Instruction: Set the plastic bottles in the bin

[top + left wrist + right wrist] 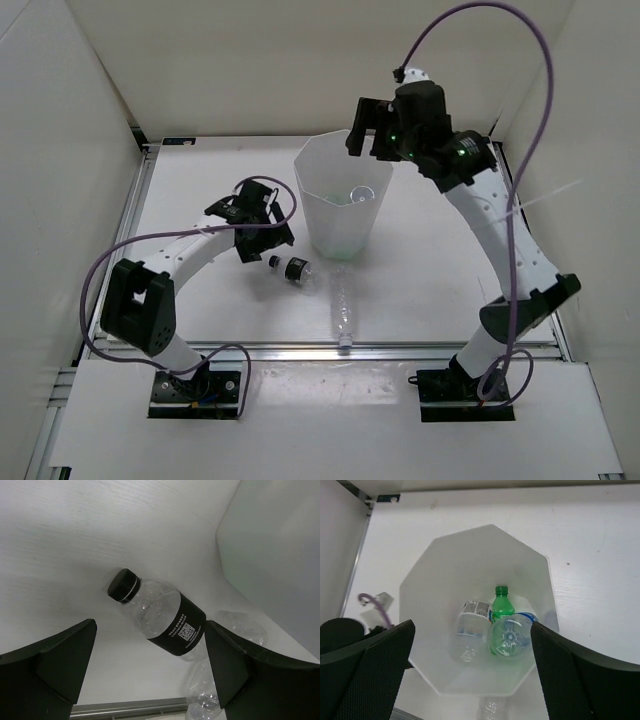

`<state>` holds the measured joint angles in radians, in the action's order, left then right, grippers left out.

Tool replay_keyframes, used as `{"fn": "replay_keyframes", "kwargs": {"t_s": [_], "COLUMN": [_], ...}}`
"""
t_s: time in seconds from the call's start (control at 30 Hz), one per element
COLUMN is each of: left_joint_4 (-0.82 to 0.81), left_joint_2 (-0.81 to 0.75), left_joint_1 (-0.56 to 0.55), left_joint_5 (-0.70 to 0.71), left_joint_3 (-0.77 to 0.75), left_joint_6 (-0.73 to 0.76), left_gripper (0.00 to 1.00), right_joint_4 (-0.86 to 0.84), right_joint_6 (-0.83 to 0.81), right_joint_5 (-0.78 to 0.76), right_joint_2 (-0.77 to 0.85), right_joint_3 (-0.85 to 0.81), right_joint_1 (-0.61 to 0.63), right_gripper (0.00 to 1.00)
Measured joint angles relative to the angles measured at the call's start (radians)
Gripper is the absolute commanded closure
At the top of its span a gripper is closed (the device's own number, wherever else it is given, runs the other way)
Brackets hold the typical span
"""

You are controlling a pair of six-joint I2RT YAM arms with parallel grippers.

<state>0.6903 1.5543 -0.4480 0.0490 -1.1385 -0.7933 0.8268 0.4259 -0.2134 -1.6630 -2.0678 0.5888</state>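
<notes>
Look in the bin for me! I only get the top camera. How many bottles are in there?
Observer: Three, by the right wrist camera: a green bottle, a white-label bottle and a clear bottle seen end-on, all inside the bin.
Operator: What's the left hand doing?
Observer: The left gripper is open, its jaws still above and short of the black-label bottle.
Operator: What's on that label?
Observer: A small QR code.
</notes>
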Motion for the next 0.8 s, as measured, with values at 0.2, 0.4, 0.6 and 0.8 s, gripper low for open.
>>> {"fn": "replay_keyframes", "kwargs": {"t_s": [0.2, 0.4, 0.6, 0.8], "left_joint_4": [-0.032, -0.037, -0.037, 0.0], "left_joint_2": [0.111, 0.234, 0.249, 0.095], "left_joint_1": [-0.001, -0.009, -0.01, 0.016], "left_joint_5": [-0.098, -0.194, -0.221, -0.154], "left_joint_3": [0.0, -0.004, -0.009, -0.006], "left_joint_6": [-0.002, -0.006, -0.026, -0.057], "left_gripper": [0.0, 0.04, 0.21, 0.54], "right_joint_4": [0.018, 0.045, 0.071, 0.085], "right_joint_6": [-0.001, -0.004, -0.012, -0.011], "right_joint_5": [-0.022, -0.035, -0.036, -0.04], "right_joint_2": [0.119, 0.148, 0.154, 0.195], "right_joint_3": [0.006, 0.072, 0.127, 0.175], "right_joint_1": [-0.012, -0.022, -0.041, -0.064], "right_gripper": [0.0, 0.0, 0.0, 0.0]}}
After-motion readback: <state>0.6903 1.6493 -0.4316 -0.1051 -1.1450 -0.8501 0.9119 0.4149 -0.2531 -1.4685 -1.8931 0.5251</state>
